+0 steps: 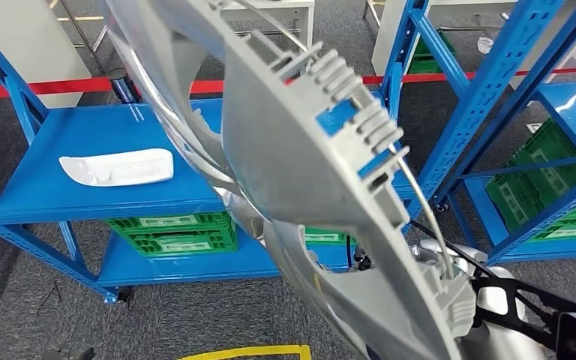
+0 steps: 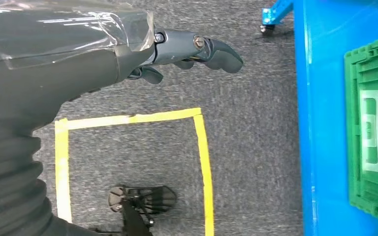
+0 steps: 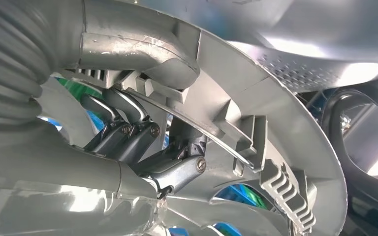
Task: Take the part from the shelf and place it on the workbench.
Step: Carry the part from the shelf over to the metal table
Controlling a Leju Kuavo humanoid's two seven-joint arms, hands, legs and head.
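Grey moulded part (image 1: 285, 157) held up close in front of the head camera, tilted, ribbed clips along its edge; it spans most of the frame. Right hand (image 3: 142, 140) grips it from behind, dark fingers (image 3: 128, 105) hooked over an inner rib. Left hand (image 2: 197, 51) holds nothing, fingers open and nearly straight, hanging over grey carpet with a yellow tape square (image 2: 133, 118). Behind: blue shelf (image 1: 67, 142) carrying a white part (image 1: 118, 166); green crates (image 1: 172, 231) below.

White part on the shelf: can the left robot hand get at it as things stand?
Probably yes: the left robot hand holds nothing, and the white part lies uncovered on the shelf.
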